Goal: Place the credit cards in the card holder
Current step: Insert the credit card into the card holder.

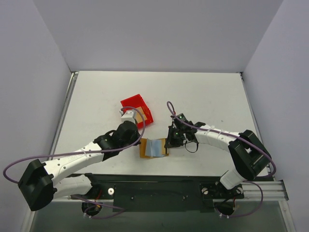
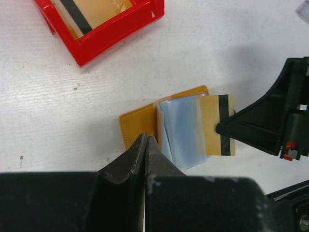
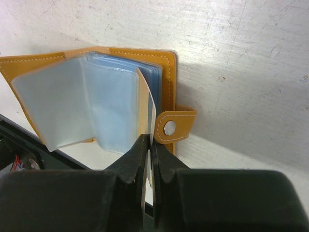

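Note:
The card holder (image 1: 153,148) lies open on the table, orange-tan with light blue sleeves (image 3: 72,104) and a snap tab (image 3: 170,126). My right gripper (image 3: 150,142) is shut on a golden credit card (image 2: 216,126) with a black stripe. It holds the card on edge at the holder's right side, the card's far end among the blue sleeves. In the right wrist view the card (image 3: 146,111) shows edge-on. My left gripper (image 2: 146,140) is shut and empty, with its tips over the holder's orange left flap (image 2: 137,123). Another credit card (image 2: 96,9) lies in the red bin.
The red plastic bin (image 1: 136,108) stands just behind the card holder and beside my left wrist. The black base rail (image 1: 159,186) runs along the near edge. Grey walls close the table on the left, back and right.

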Available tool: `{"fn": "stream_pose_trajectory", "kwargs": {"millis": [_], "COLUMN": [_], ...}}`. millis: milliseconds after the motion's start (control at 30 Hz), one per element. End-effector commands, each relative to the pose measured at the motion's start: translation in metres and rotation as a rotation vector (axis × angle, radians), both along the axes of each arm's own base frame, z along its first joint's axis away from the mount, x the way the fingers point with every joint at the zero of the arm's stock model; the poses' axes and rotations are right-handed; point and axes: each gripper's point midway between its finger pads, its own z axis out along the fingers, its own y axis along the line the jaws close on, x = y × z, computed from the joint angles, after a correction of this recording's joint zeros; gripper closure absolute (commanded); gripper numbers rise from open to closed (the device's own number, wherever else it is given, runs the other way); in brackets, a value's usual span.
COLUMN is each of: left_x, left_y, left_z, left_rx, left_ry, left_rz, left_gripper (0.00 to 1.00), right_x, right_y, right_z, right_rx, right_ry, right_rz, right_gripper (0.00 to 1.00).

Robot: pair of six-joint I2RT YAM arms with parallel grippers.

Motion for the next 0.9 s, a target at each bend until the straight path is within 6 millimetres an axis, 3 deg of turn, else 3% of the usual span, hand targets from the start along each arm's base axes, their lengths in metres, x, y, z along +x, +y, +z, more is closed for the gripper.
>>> {"fn": "stream_pose_trajectory", "kwargs": {"millis": [0,867], "left_x": [0.009,0.0], "left_y": [-0.021,-0.004], "left_z": [0.028,0.009], "left_rx": [-0.102,-0.088], "left_ry": [-0.073,-0.043], "left_rz": [-0.047,-0.005], "left_gripper": [1.0,1.0], "right_x": [-0.021,-0.01], "right_y": [-0.031,0.04], "right_z": [-0.016,0.04], "right_rx": [-0.137,0.22], "right_ry": [0.043,-0.025], "right_rz": [0.008,0.115], "right_gripper": [1.0,1.0]}}
